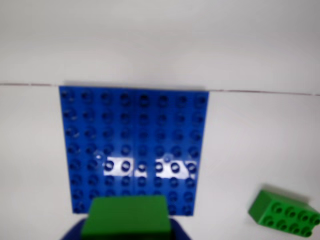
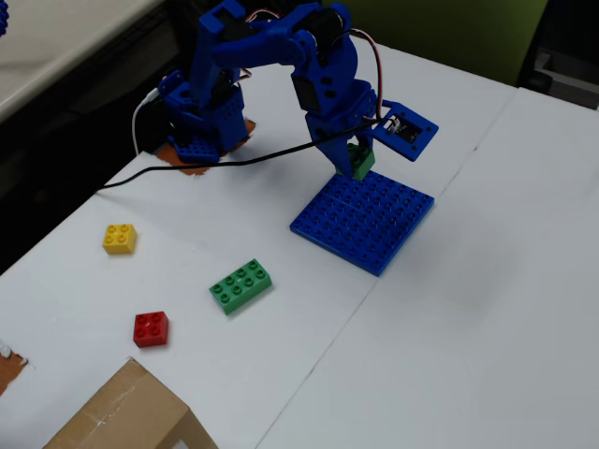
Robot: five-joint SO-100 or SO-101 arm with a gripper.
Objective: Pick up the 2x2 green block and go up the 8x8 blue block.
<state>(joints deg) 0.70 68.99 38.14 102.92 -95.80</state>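
Observation:
My gripper (image 2: 357, 161) is shut on the 2x2 green block (image 2: 361, 161) and holds it just above the far edge of the 8x8 blue block (image 2: 365, 220). In the wrist view the green block (image 1: 126, 216) fills the bottom edge between my blue jaws, and the blue plate (image 1: 134, 145) lies flat on the white table beyond it. Whether the block touches the plate I cannot tell.
A longer eight-stud green brick (image 2: 241, 285) lies left of the plate, and shows at the wrist view's bottom right (image 1: 285, 213). A red brick (image 2: 151, 328) and a yellow brick (image 2: 119, 238) lie further left. A cardboard box (image 2: 126, 412) sits at the front edge. A black cable (image 2: 215, 166) crosses the table.

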